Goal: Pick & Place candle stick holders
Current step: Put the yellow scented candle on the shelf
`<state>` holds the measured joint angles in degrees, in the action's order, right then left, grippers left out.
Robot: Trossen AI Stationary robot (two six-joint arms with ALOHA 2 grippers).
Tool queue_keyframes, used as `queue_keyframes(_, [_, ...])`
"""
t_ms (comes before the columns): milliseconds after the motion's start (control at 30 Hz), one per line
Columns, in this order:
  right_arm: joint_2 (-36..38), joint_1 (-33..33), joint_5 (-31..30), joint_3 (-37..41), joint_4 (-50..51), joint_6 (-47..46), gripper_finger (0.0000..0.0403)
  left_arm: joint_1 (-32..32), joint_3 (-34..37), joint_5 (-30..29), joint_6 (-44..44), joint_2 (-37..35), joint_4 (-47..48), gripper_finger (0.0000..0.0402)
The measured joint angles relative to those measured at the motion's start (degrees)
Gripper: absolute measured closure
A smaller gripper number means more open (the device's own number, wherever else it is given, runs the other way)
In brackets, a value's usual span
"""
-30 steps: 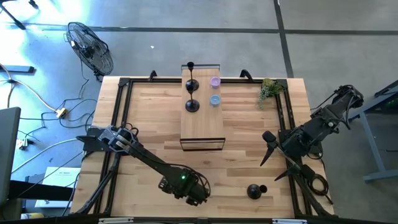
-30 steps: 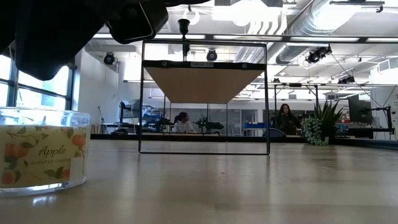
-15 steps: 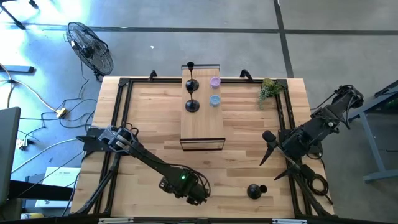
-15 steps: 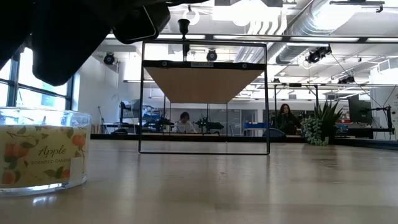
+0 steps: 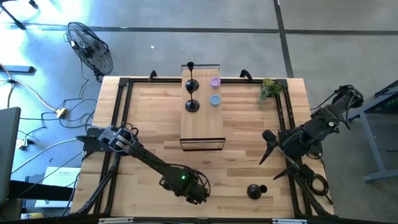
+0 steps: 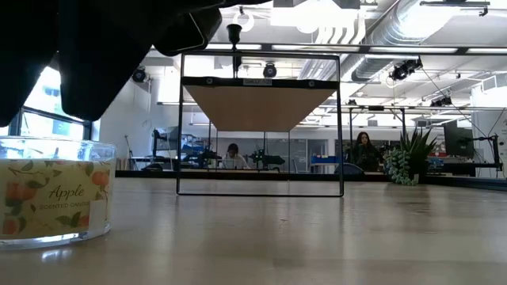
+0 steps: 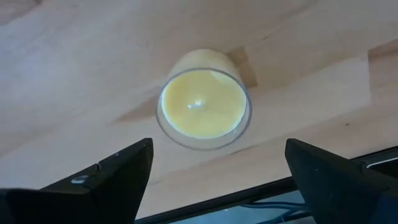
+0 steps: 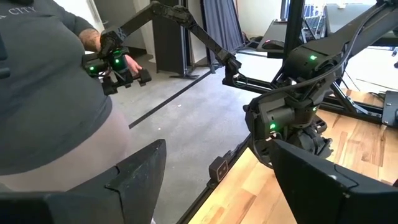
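Observation:
Two black candle stick holders (image 5: 192, 85) (image 5: 192, 104) stand on top of the wooden stand (image 5: 202, 124) at the table's far middle. A third holder (image 5: 254, 191) sits on the table near the front right; upright or lying, I cannot tell. My left gripper (image 7: 217, 149) is open and points down over a glass jar with a yellow candle (image 7: 202, 102) near the front edge, touching nothing. In the low view the jar (image 6: 51, 194) stands on its base under the dark gripper (image 6: 95, 55). My right gripper (image 5: 266, 149) is open and empty at the table's right side.
A purple cup (image 5: 215, 81) and a blue cup (image 5: 215, 99) stand on the stand beside the holders. A small green plant (image 5: 268, 90) is at the far right corner. A person (image 8: 50, 93) stands beyond the table, holding hand-held controls.
In the low view my left gripper has come lower and a little toward the right over the candle jar. The jar and the holders have stayed where they were.

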<state>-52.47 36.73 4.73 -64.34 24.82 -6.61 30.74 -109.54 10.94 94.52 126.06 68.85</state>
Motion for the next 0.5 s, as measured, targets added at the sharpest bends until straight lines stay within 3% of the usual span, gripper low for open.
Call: queue_keyframes(500, [-0.02,0.02,-0.13,0.0,0.13,-1.07,0.0121,0.0,0.0,-5.1,-1.4,0.01,0.13,0.0046])
